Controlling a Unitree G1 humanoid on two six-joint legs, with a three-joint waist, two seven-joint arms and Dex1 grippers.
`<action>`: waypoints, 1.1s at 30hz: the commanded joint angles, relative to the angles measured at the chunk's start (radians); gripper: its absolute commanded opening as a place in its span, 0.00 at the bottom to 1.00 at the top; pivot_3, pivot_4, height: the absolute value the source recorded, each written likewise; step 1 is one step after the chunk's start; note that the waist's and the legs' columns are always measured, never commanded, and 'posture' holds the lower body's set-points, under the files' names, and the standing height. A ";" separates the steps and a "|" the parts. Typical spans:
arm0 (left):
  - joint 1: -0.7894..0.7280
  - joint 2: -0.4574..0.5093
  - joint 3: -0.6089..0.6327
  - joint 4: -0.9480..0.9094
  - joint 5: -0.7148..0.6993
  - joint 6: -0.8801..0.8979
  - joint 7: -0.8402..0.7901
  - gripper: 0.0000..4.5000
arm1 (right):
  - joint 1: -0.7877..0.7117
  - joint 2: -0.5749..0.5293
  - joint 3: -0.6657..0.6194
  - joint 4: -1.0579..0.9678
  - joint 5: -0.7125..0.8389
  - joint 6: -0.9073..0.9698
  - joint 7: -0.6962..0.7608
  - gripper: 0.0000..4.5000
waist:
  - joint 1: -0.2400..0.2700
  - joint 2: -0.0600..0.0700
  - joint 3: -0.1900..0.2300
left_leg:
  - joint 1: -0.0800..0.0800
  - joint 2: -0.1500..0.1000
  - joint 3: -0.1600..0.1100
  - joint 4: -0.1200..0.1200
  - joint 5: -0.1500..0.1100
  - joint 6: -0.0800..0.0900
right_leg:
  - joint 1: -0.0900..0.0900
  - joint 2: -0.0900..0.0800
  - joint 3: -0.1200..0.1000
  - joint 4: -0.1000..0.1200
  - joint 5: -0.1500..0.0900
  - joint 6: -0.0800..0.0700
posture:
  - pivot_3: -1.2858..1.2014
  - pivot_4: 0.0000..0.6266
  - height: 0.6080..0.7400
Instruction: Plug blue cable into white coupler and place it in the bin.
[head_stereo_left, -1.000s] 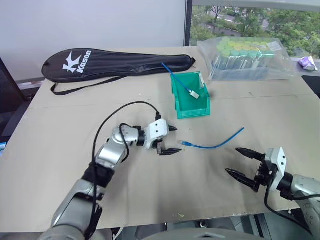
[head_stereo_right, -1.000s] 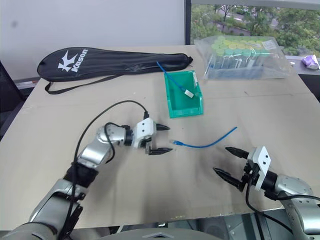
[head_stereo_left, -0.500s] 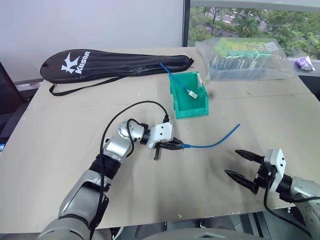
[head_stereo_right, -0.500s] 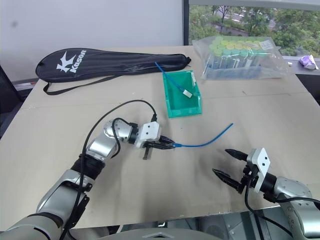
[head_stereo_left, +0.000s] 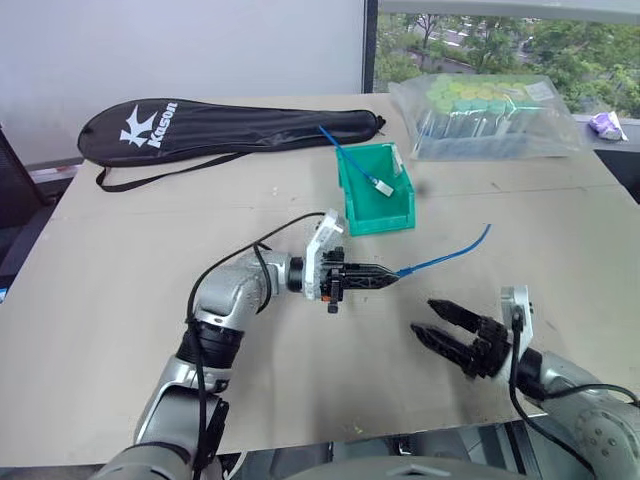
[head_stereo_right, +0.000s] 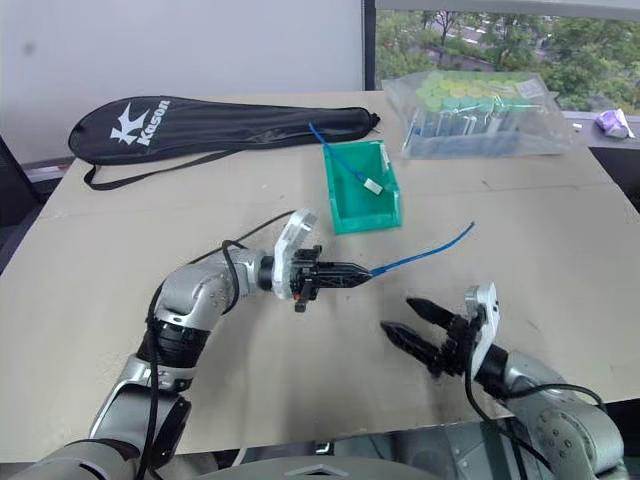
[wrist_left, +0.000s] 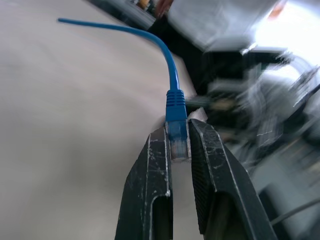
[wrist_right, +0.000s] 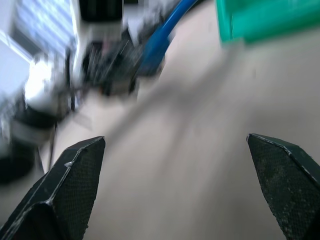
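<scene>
The left gripper (head_stereo_left: 385, 277) has its jaws clamped on the plug end of the blue cable (head_stereo_left: 447, 254), holding it up off the tabletop (head_stereo_left: 120, 290) with the rest of the cable trailing away toward two o'clock, its far tip near the middle right of the tabletop. The right gripper (head_stereo_left: 440, 322) sits just off at five o'clock from the plug, jaws spread wide and holding nothing. The bin (head_stereo_left: 375, 192) stands at twelve o'clock from the plug, with a second blue cable and its white block lying in it. I cannot pick out the loose white coupler anywhere.

To do this step well, I would say the left jaws need to keep the plug pinched square, as the wrist view shows it, with the clear tip pointing back toward the palm and the cable running out forward. The free tail should hang loose and not drag. The right gripper looks like the one to take the cable from the left, and it needs to line up its open jaws with the cable at the plug.

Compared with a second ago, the plug has come up off the tabletop into closed left jaws that then stood open just beside it, and the right gripper has swung in closer to the plug.
</scene>
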 joint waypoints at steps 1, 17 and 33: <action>0.002 -0.034 0.090 -0.041 -0.122 0.108 0.084 0.02 | -0.058 0.060 -0.051 -0.004 0.116 0.004 -0.073 1.00 | 0.001 0.000 0.000 | 0.000 0.000 0.000 0.000 0.000 0.000 | 0.000 0.000 0.000 0.000 0.000 0.000 | 0.52 0.24 1.00; -0.006 -0.069 0.088 -0.033 -0.143 0.107 0.171 0.00 | -0.110 0.106 -0.028 -0.029 0.224 0.026 -0.128 0.79 | 0.005 0.000 0.000 | 0.000 -0.002 0.002 0.000 0.000 0.000 | -0.002 0.000 0.002 0.001 0.000 0.000 | 0.52 0.24 1.00; 0.027 -0.051 0.021 -0.050 -0.088 0.019 0.157 0.34 | -0.113 0.083 -0.033 -0.025 0.241 0.018 -0.098 0.00 | 0.005 0.000 0.000 | -0.001 -0.002 0.003 0.000 0.000 0.000 | -0.002 0.000 0.003 0.001 0.000 0.000 | 0.52 0.24 1.00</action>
